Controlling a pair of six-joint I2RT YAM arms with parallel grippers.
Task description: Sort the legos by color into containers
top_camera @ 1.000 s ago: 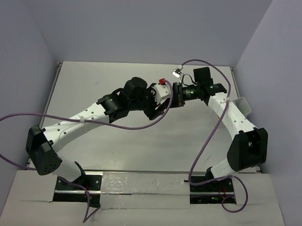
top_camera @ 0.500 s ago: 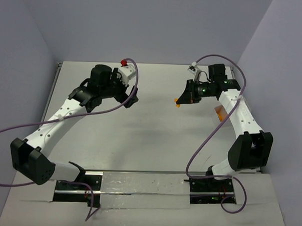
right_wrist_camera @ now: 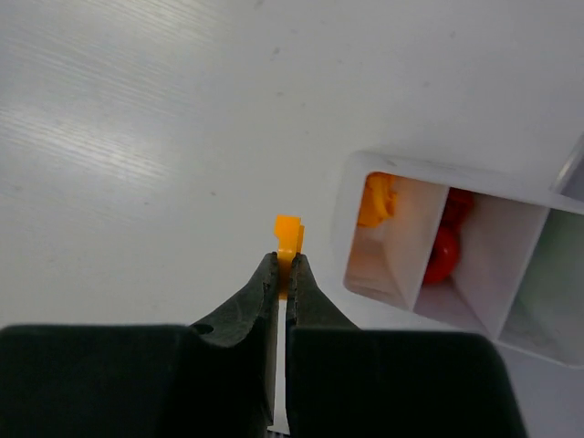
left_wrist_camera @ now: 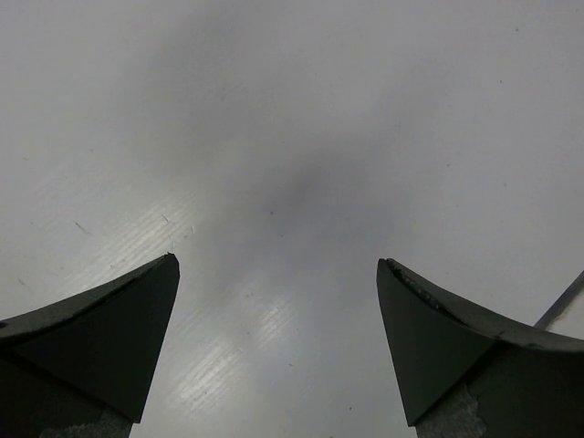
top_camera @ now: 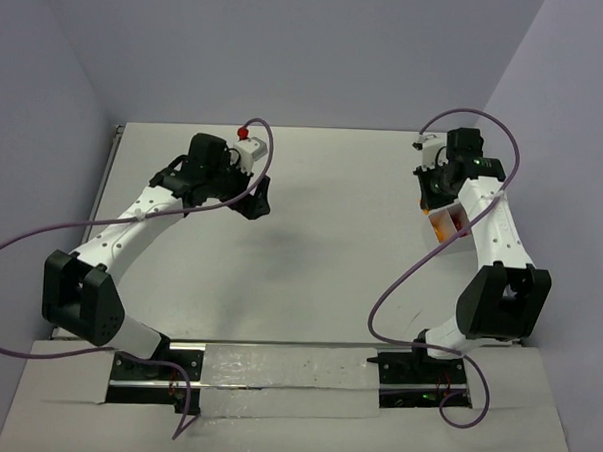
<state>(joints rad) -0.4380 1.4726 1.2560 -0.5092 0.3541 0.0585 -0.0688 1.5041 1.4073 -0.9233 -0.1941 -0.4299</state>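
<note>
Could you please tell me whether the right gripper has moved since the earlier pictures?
Yes. The right gripper, shut on an orange lego, has swung rightward from the centre of the top view to just beside the containers at the right.

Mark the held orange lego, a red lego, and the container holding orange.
held orange lego (right_wrist_camera: pixel 288 230): right wrist view, exposed tip.
red lego (right_wrist_camera: pixel 441 255): right wrist view, middle.
container (right_wrist_camera: pixel 342 224): right wrist view, left wall.

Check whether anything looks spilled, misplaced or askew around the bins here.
Nothing stands out. The right claw pinches an orange lego beside the containers; an orange piece and red pieces lie in separate compartments. The left claw hangs open over the table.
</note>
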